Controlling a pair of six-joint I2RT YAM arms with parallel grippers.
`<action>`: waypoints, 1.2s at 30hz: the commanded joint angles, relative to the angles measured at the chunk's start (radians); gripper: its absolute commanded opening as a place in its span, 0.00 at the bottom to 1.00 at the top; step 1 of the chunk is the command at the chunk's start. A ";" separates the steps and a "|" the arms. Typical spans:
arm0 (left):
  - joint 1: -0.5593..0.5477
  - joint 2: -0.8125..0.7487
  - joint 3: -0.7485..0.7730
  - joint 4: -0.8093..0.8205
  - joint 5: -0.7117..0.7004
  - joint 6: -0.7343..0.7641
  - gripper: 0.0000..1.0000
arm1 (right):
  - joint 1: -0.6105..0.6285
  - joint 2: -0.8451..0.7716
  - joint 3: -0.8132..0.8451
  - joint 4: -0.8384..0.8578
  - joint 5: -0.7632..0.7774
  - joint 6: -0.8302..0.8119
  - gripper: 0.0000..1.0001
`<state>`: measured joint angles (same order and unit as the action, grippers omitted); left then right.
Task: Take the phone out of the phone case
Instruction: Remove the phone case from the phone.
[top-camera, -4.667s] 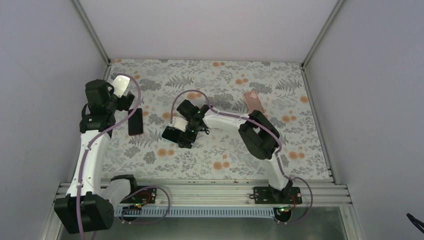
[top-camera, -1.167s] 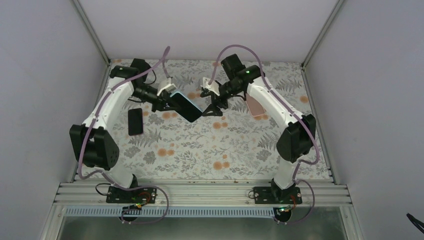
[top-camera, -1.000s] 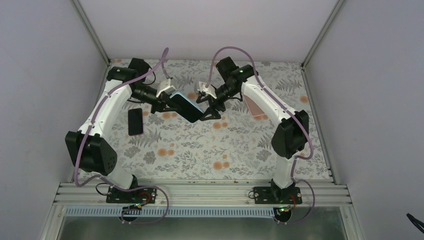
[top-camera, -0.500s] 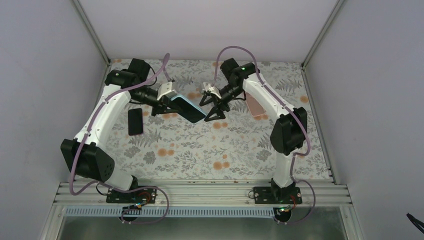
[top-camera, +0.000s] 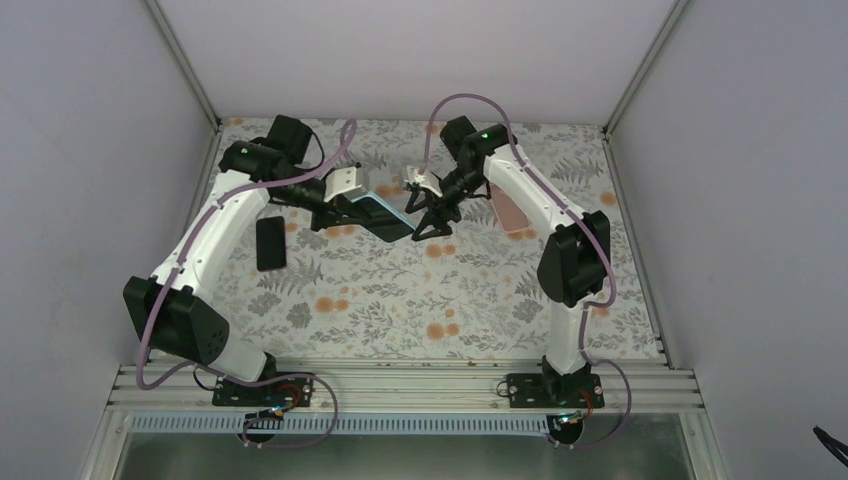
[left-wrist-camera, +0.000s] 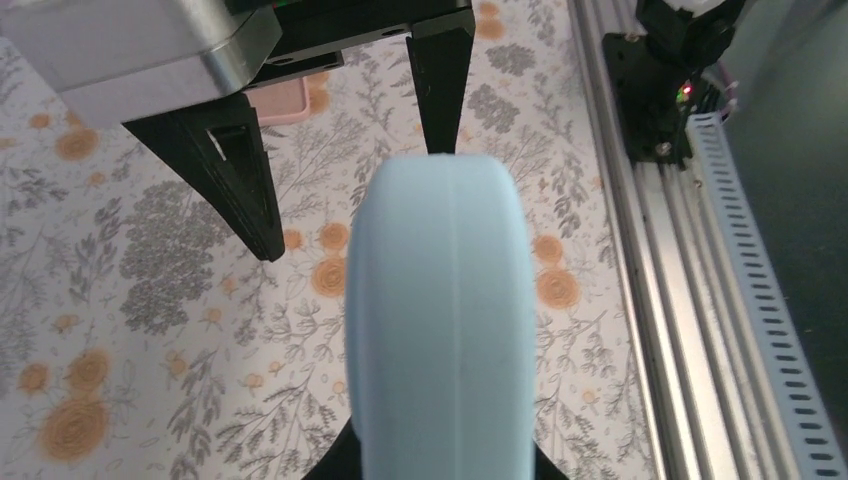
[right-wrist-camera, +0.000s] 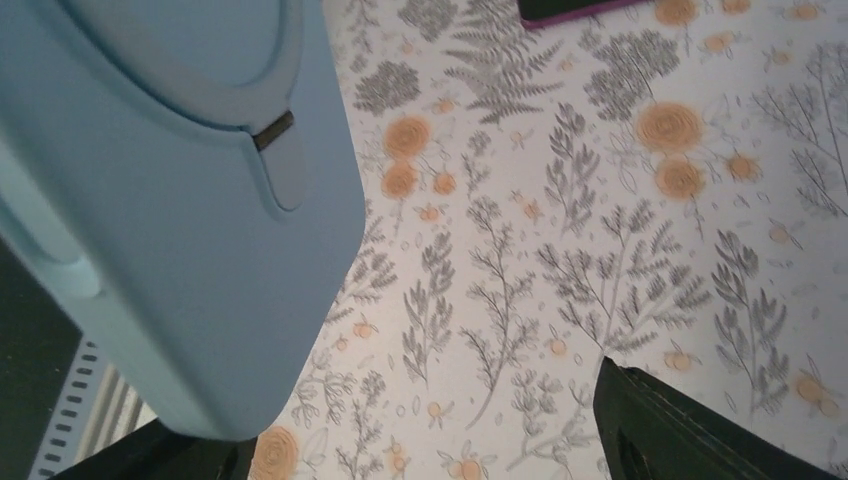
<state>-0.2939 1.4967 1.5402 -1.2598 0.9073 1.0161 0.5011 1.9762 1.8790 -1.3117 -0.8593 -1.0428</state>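
Top view: the light-blue phone case is seen clamped in the left hand and held up over the far middle of the table. The phone is lodged inside it, dark face showing. The right hand is found at the case's free end, jaws spread apart. Against a second ago, the case has been carried further right, and its end is now beside those spread fingers. Nearly five seconds back, only the right arm was folded low over the table. A black phone is seen lying flat at the left, and a pink handset is partly hidden behind the right arm.

Left wrist: the case's rounded edge is shown end-on. The right hand's black fingers are seen beyond it, one off to the left and one straight behind its tip.

Right wrist: the left half is filled by the case's back. One finger is seen well apart at lower right. The other is glimpsed under the case's corner, and contact cannot be told.
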 joint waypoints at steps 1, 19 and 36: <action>-0.104 -0.042 -0.012 -0.099 0.159 -0.006 0.02 | -0.031 0.050 0.086 0.237 0.138 0.118 0.84; -0.161 -0.023 -0.006 -0.098 0.138 -0.006 0.02 | -0.033 0.052 0.165 0.294 0.212 0.186 0.84; -0.077 0.121 0.093 -0.075 0.195 0.034 0.02 | 0.094 -0.064 0.177 0.224 -0.193 0.264 0.87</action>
<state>-0.3275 1.5620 1.6112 -1.2510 0.9249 1.0119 0.5068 1.9419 1.9812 -1.2907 -0.8268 -0.9218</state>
